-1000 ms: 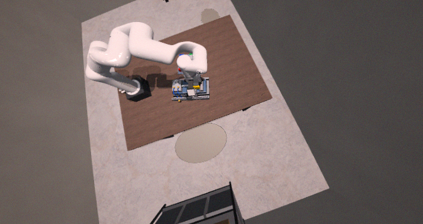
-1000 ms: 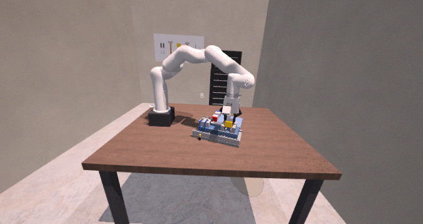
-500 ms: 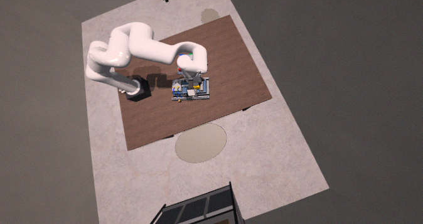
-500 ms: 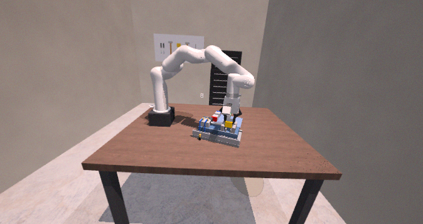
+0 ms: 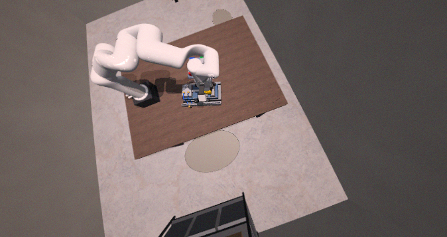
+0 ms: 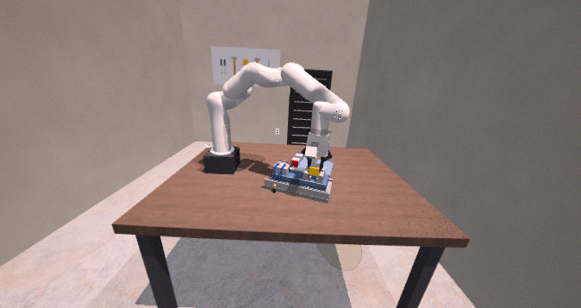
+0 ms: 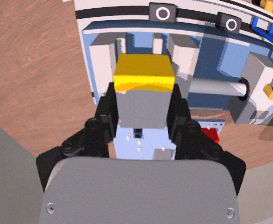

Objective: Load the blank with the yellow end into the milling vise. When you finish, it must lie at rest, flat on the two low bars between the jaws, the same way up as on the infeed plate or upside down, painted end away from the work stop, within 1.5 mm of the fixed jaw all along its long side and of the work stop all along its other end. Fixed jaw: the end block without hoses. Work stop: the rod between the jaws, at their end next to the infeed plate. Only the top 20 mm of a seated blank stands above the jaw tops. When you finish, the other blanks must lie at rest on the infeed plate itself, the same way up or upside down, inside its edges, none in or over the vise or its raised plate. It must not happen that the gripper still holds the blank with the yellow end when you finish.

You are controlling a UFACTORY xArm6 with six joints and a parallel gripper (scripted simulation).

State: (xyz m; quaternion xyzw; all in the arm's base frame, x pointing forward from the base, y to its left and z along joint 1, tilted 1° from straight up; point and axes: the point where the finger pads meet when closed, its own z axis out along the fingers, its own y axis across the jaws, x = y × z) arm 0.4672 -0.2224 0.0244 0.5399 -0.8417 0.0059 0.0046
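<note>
The gripper (image 7: 143,123) has its two dark fingers pinching the grey block with the yellow end (image 7: 144,75) across its long sides, yellow tip pointing toward 12 o'clock in the wrist view. The block hangs over the vise (image 7: 207,63), above the slot between the two blue-grey end blocks; whether it touches the low bars underneath cannot be told. At 3 o'clock of the block a grey rod (image 7: 216,87) runs out of the hose-side block, and blue hoses (image 7: 263,26) curl at the upper right edge. A black rail with two round bolt heads (image 7: 163,12) borders the raised plate at 12 o'clock, close beyond the yellow tip.

In the outside view the yellow end (image 6: 314,171) sits low among the vise parts, with a red-ended block (image 6: 296,161) just at its 10 o'clock. The fixture (image 6: 299,183) stands near the middle of the brown table (image 6: 215,213), well apart from every table edge, with bare wood on all sides. From above, the arm (image 5: 156,51) reaches in from 10 o'clock, covering the plate behind the vise, so the other blocks mostly cannot be seen there.
</note>
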